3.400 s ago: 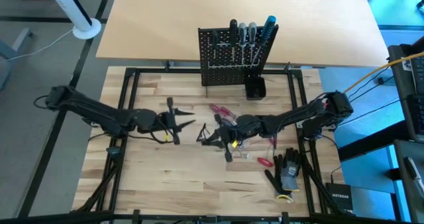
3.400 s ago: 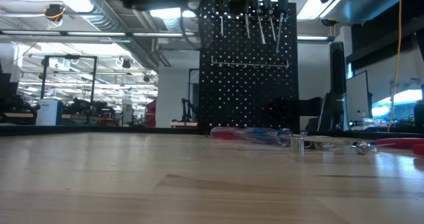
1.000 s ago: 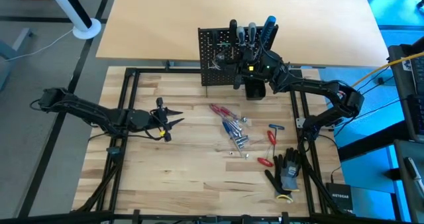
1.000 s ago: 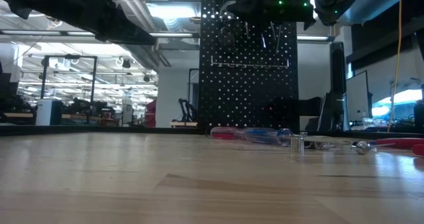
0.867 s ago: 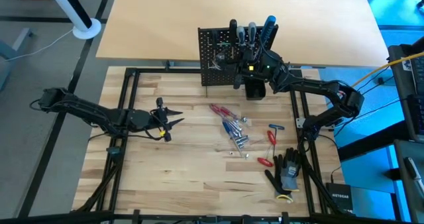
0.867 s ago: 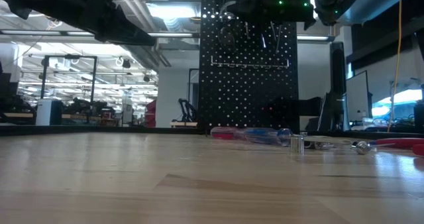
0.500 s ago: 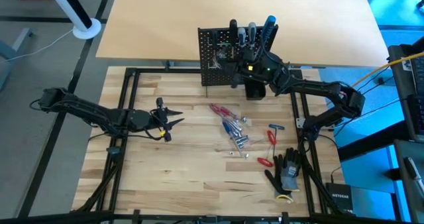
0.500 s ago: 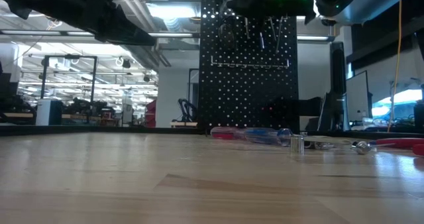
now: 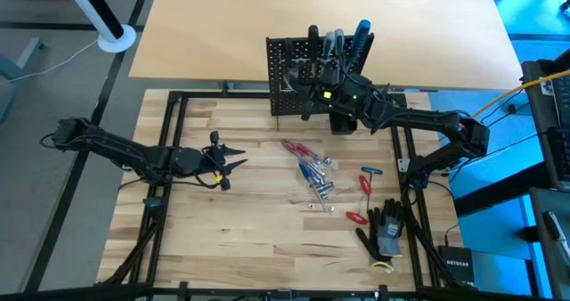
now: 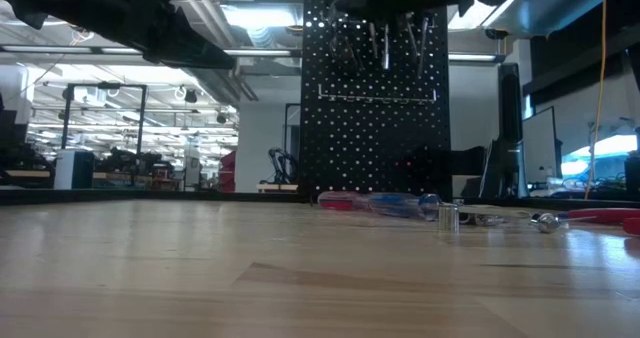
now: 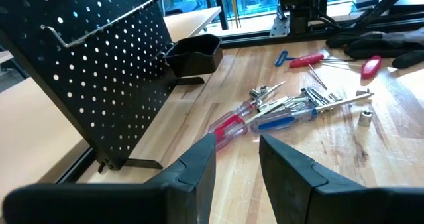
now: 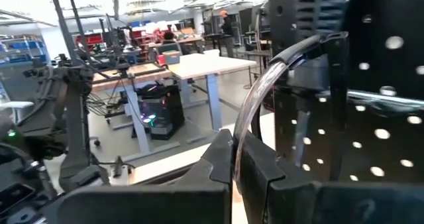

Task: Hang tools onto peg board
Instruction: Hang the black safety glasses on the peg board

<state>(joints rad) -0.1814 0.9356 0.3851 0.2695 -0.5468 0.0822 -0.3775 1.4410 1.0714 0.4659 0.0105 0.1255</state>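
Note:
The black peg board [image 9: 285, 69] stands upright at the table's far edge, with several screwdrivers hanging along its top [image 10: 410, 33]. My right gripper [image 9: 312, 92] hovers in front of the board's upper part, shut on a pair of clear safety glasses with dark arms. More tools lie loose in a pile [image 9: 313, 174] mid-table, among them red and blue handles [image 11: 228, 126]. My left gripper [image 9: 233, 158] waits open above the table's left half, with nothing between its fingers [image 11: 199, 168]. My right gripper pinches the safety glasses by their clear lens part between its two fingers. The fingers lie about level, reaching from the table's right side across the board's front. The safety glasses are lifted clear, close to the board [image 12: 384, 105].
A small black cup [image 9: 343, 118] stands at the board's foot. Two red-handled tools [image 9: 365, 183] and black gloves [image 9: 385, 230] lie toward the near right. A black frame rail [image 9: 178, 105] borders the wooden table.
My right gripper has gone from mid-table to the board's front and up, swinging as it went. It has stayed shut on the safety glasses.

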